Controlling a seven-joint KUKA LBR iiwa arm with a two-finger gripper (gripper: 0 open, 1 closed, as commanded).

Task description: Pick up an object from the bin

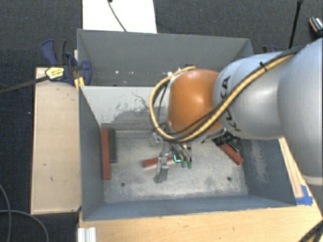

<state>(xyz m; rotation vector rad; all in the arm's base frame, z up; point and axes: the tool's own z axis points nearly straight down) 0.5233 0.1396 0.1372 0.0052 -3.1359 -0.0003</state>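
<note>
- A long red bar [106, 153] lies well left of the gripper, against the bin [202, 188] wall.
- A small red block [150, 162] lies just left of it.
- The gripper [162, 169] hangs low over the middle floor; its opening cannot be told.
- A red-and-black piece [230, 152] lies to its right.

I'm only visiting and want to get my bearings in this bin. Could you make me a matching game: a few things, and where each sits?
Things:
1. long red bar
2. small red piece
3. slanted red strip
4. tool

Places:
A. right part of the bin floor, at the arm's edge
B. over the bin's middle
C. along the left wall
D. on the floor just left of the tool

Pairs: 1-C, 2-D, 3-A, 4-B
</note>
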